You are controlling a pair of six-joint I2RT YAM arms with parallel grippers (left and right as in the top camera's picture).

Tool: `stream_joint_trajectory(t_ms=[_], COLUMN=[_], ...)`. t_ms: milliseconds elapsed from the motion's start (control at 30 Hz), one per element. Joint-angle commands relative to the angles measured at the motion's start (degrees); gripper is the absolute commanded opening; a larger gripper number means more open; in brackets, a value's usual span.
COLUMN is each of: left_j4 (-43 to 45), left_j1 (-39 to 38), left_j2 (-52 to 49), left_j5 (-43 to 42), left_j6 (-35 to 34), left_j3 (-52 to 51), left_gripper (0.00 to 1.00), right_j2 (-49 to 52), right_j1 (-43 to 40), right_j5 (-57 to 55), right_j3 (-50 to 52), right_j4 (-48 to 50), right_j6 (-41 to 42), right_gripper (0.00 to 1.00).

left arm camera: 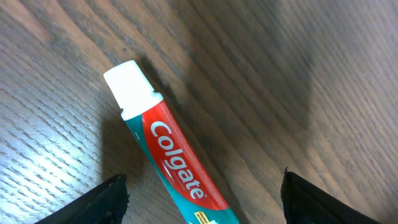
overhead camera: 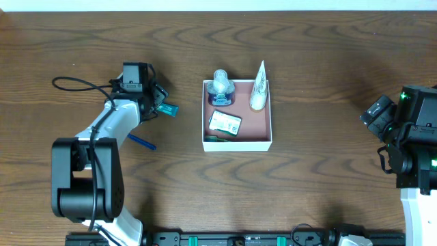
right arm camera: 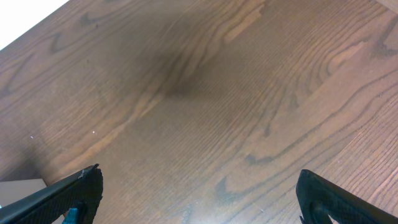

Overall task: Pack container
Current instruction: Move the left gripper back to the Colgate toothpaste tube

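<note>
The container (overhead camera: 270,117), a shallow square white box with a pink-brown inside, sits at the table's middle. It holds a clear purple bottle (overhead camera: 221,87), a white tube (overhead camera: 258,89) and a small flat packet (overhead camera: 224,123). A red and teal Colgate toothpaste tube (overhead camera: 168,109) lies on the table left of the box. My left gripper (overhead camera: 158,102) is open just above it. In the left wrist view the tube (left arm camera: 168,152) lies between the spread fingers (left arm camera: 202,202), its white cap pointing away. My right gripper (overhead camera: 374,113) is open and empty at the far right, over bare wood (right arm camera: 199,193).
A blue stick-like item (overhead camera: 142,141) lies on the table below the left gripper, beside the left arm. A black cable (overhead camera: 75,83) loops to the left of the left wrist. The table is dark wood.
</note>
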State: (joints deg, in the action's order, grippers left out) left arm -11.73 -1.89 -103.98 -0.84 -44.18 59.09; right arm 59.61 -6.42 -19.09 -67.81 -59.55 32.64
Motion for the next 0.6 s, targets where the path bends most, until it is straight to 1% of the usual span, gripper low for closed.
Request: stream_joint_trajectory(t_ms=[0,100,200,433,533,567], left_j4=[0.52,0.24,-1.27,-1.42,-1.42,-1.46], left_j1=[-0.02,-0.02,-0.07,-0.07,-0.07,-0.07], left_j2=[-1.09,-2.08,-3.91,-7.5,-7.5,-7.5], left_j5=[1.79,1.75,1.73,1.51,1.49,1.46], left_j6=[-2.05,-2.4,-4.52,-4.59,-4.59,-4.59], left_j3=[0.59,0.59,0.59,0.59,0.61,0.59], left_gripper=[0.79,0.8,0.82,0.83,0.83,0.78], right_j2=[0.02,0.02,0.02,0.02,0.02,0.02], right_j1=[-0.33,-0.33,-0.33,-0.33,-0.33,-0.33], right_j5=[-0.81,-0.81,-0.81,-0.81,-0.81,-0.81], right_j3=[-0.33,-0.33,-0.33,-0.33,-0.33,-0.33], right_j4=[-0.09,-0.09,-0.09,-0.09,-0.09,-0.09], right_j6=[0.72,0.72,0.72,0.72,0.72,0.72], right_gripper=[0.99,0.99,0.99,0.99,0.99,0.99])
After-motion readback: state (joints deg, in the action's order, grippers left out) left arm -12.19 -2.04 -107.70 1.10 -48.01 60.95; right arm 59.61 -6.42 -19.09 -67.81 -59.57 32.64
